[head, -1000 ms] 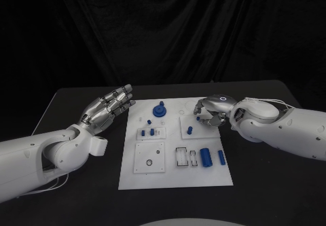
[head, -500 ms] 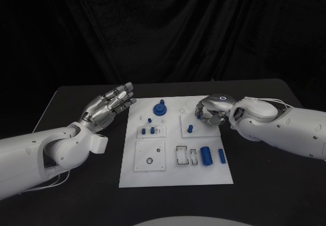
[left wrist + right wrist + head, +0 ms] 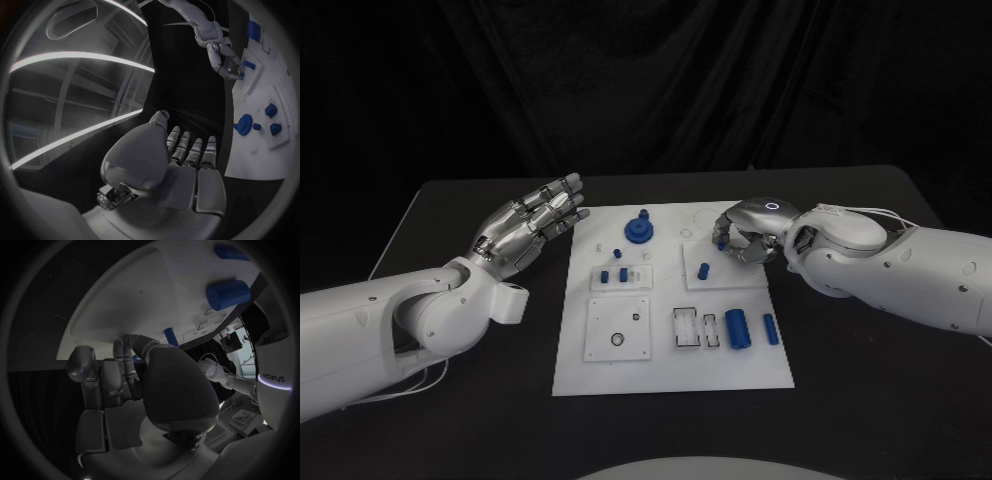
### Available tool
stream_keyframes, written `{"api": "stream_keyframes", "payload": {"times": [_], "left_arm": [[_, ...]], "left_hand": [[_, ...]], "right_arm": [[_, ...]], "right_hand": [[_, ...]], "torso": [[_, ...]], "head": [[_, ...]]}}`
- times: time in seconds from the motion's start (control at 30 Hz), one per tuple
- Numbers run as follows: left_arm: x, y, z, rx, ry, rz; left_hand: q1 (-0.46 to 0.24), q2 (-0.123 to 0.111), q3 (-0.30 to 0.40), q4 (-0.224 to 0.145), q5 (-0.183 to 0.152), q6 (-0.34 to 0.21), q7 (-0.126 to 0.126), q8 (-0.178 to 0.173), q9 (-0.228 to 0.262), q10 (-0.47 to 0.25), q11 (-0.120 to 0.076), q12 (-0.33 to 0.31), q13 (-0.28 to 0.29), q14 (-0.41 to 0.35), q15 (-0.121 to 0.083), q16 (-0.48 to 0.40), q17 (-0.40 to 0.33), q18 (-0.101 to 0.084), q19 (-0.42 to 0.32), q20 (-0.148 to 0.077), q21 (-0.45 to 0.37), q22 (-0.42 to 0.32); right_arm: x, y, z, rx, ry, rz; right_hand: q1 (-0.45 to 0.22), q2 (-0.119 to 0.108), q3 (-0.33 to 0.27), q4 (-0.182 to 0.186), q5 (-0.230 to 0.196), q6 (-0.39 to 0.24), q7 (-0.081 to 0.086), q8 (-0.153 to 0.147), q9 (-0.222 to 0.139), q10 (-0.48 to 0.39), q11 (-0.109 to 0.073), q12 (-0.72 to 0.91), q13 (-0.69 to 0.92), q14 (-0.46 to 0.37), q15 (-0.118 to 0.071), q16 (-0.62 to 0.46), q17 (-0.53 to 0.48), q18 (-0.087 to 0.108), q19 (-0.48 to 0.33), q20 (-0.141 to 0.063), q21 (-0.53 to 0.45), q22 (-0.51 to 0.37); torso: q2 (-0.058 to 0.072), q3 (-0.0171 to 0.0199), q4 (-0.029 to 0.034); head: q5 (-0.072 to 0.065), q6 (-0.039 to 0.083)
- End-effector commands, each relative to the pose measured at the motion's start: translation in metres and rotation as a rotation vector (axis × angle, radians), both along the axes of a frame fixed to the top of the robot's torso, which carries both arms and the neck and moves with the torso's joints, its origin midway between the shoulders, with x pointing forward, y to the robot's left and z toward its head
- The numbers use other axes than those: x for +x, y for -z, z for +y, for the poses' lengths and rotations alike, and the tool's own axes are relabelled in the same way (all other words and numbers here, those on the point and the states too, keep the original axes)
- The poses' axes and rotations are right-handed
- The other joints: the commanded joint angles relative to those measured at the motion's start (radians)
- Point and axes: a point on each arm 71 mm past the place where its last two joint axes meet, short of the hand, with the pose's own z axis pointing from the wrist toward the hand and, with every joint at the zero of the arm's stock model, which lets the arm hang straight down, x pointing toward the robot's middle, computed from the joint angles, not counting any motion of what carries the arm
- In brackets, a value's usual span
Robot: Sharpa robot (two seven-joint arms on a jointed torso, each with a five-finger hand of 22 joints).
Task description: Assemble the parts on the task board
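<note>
peg: small blue part (image 3: 705,270) on the upper right block of the task board (image 3: 671,375), long axis upright.
bearing: peg lies just beside the right hand (image 3: 744,242), on the side toward the robot and toward the board's middle.
right hand: fingers curled in over the board's far right corner; a bit of blue shows between them, cannot tell if held.
left hand (image 3: 531,226): fingers spread, holds nothing, off the board's left edge above the desk (image 3: 473,200).
nearer: right hand, by far.

A black table (image 3: 473,400) with a matte top spans the foreground, and a black curtain (image 3: 661,90) hangs in folds along its far edge.
</note>
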Motion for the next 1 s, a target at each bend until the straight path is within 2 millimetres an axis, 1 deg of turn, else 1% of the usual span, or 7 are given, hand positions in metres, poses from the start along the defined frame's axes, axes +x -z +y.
{"api": "stream_keyframes", "payload": {"times": [0.03, 0.37, 0.47, 0.53, 0.57, 0.7, 1.0], "left_arm": [[-0.0012, -0.0091, 0.0019, -0.085, -0.018, -0.113], [-0.0004, -0.0077, 0.0011, -0.078, -0.013, -0.101], [-0.0002, -0.0074, 0.0007, -0.077, -0.012, -0.099], [-0.0001, -0.0071, 0.0005, -0.076, -0.011, -0.097], [0.0, -0.007, 0.0003, -0.076, -0.01, -0.096], [0.0003, -0.0067, -0.0001, -0.075, -0.009, -0.094], [0.0008, -0.006, -0.0007, -0.07, -0.007, -0.088]], "left_hand": [[0.009, -0.001, -0.001, -0.007, 0.006, -0.003, 0.007, -0.001, -0.002, -0.002, 0.008, -0.005, -0.001, 0.003, 0.009, 0.006, 0.001, 0.002, 0.002, 0.008, -0.004, -0.001], [0.013, 0.0, 0.018, -0.025, 0.008, -0.003, 0.014, -0.001, -0.003, -0.008, 0.014, -0.008, -0.001, 0.006, 0.018, 0.011, 0.002, 0.006, 0.004, 0.02, -0.003, -0.004], [0.014, 0.0, 0.023, -0.03, 0.008, -0.003, 0.015, -0.001, -0.003, -0.01, 0.015, -0.009, -0.001, 0.006, 0.019, 0.011, 0.002, 0.007, 0.004, 0.023, -0.003, -0.005], [0.014, 0.0, 0.027, -0.034, 0.01, -0.003, 0.016, -0.001, -0.003, -0.011, 0.016, -0.009, -0.001, 0.006, 0.02, 0.012, 0.002, 0.008, 0.004, 0.025, -0.003, -0.007], [0.014, 0.0, 0.029, -0.035, 0.01, -0.003, 0.016, -0.001, -0.004, -0.011, 0.016, -0.008, -0.001, 0.007, 0.02, 0.012, 0.002, 0.008, 0.004, 0.026, -0.004, -0.007], [0.014, 0.0, 0.033, -0.038, 0.011, -0.003, 0.017, -0.001, -0.004, -0.011, 0.018, -0.007, 0.0, 0.007, 0.021, 0.013, 0.002, 0.009, 0.005, 0.027, -0.003, -0.007], [0.013, 0.001, 0.046, -0.046, 0.018, 0.002, 0.02, 0.001, -0.003, -0.011, 0.024, -0.001, 0.0, 0.009, 0.023, 0.015, 0.003, 0.012, 0.005, 0.033, -0.003, -0.009]], "right_arm": [[-0.0022, 0.0085, 0.0016, -0.001, 0.004, 0.021], [-0.0026, 0.0096, 0.0026, 0.008, 0.005, 0.033], [-0.0031, 0.0101, 0.0029, 0.006, 0.004, 0.04], [-0.0035, 0.0105, 0.0033, 0.004, 0.004, 0.045], [-0.0036, 0.0106, 0.0035, 0.003, 0.003, 0.047], [-0.0041, 0.0108, 0.0042, 0.003, 0.002, 0.05], [-0.0039, 0.0101, 0.0055, 0.02, 0.003, 0.052]], "right_hand": [[-0.012, -0.001, -0.012, 0.003, -0.02, 0.005, -0.002, -0.006, 0.003, 0.009, 0.001, -0.009, -0.003, 0.006, 0.0, -0.001, -0.001, -0.017, 0.007, 0.0, -0.004, 0.118], [-0.008, 0.008, -0.027, -0.003, -0.035, 0.046, -0.015, 0.018, 0.038, 0.034, -0.009, -0.021, -0.014, 0.013, -0.008, -0.001, 0.001, -0.018, 0.015, -0.007, -0.004, 0.118], [-0.02, 0.0, -0.037, 0.001, -0.042, 0.025, -0.012, 0.008, 0.042, 0.031, -0.006, -0.029, -0.018, 0.013, -0.007, -0.003, -0.004, -0.018, 0.015, -0.007, -0.008, 0.117], [-0.027, -0.005, -0.043, 0.005, -0.058, 0.006, -0.009, -0.004, 0.043, 0.027, -0.003, -0.035, -0.021, 0.011, -0.005, -0.005, -0.008, -0.017, 0.014, -0.006, -0.013, 0.115], [-0.039, -0.011, -0.052, 0.013, -0.083, -0.018, -0.004, -0.022, 0.041, 0.018, 0.001, -0.041, -0.023, 0.009, 0.0, -0.008, -0.015, -0.017, 0.011, -0.003, -0.02, 0.113], [-0.061, -0.021, -0.078, 0.029, -0.105, -0.036, -0.002, -0.037, 0.042, -0.002, 0.008, -0.047, -0.024, 0.004, 0.005, -0.013, -0.025, -0.014, 0.005, 0.002, -0.036, 0.108], [-0.071, -0.012, -0.102, 0.045, -0.12, -0.028, 0.0, -0.039, 0.051, -0.012, 0.009, -0.041, -0.019, 0.0, 0.007, -0.016, -0.034, -0.012, 0.002, 0.006, -0.05, 0.104]], "torso": [[-0.001, 0.0001, 0.0012], [0.0, 0.0, 0.0016], [0.0, -0.0002, 0.0017], [0.001, -0.0006, 0.0017], [0.001, -0.0008, 0.0019], [0.002, -0.0009, 0.0019], [0.002, 0.0, 0.0011]], "head": [[0.001, -0.001], [0.001, -0.005], [0.001, -0.006], [0.001, -0.006], [0.001, -0.006], [0.002, -0.008], [0.002, -0.01]]}}
